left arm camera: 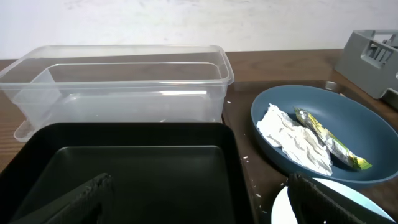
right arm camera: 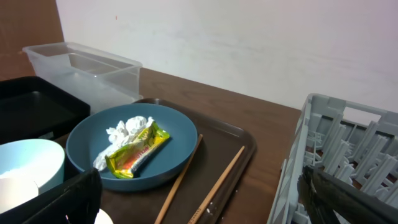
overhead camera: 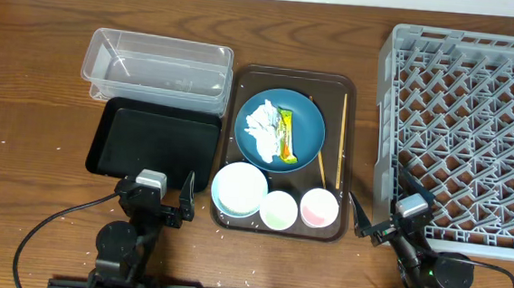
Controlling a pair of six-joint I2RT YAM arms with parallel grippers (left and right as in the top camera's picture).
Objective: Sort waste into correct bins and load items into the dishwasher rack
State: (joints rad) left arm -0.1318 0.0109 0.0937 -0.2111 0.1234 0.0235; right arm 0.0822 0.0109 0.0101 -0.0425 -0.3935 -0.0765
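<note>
A blue plate (overhead camera: 281, 129) on the brown serving tray (overhead camera: 352, 87) holds a crumpled white tissue (overhead camera: 262, 126) and a yellow-green wrapper (overhead camera: 286, 136). Two chopsticks (overhead camera: 342, 139) lie right of the plate. Three small bowls, blue (overhead camera: 238, 188), green (overhead camera: 279, 209) and pink (overhead camera: 319, 207), stand at the tray's front. The clear tub (overhead camera: 157, 67) and black tray (overhead camera: 155, 141) sit to the left. The grey rack (overhead camera: 466, 131) is at the right. My left gripper (overhead camera: 161, 196) is open over the black tray's front edge. My right gripper (overhead camera: 388, 217) is open at the rack's front left corner.
Loose white rice grains (overhead camera: 249, 284) lie on the wooden table in front of the brown tray. A few specks lie on the tray beside the plate (left arm camera: 244, 157). A white wall runs along the table's far edge.
</note>
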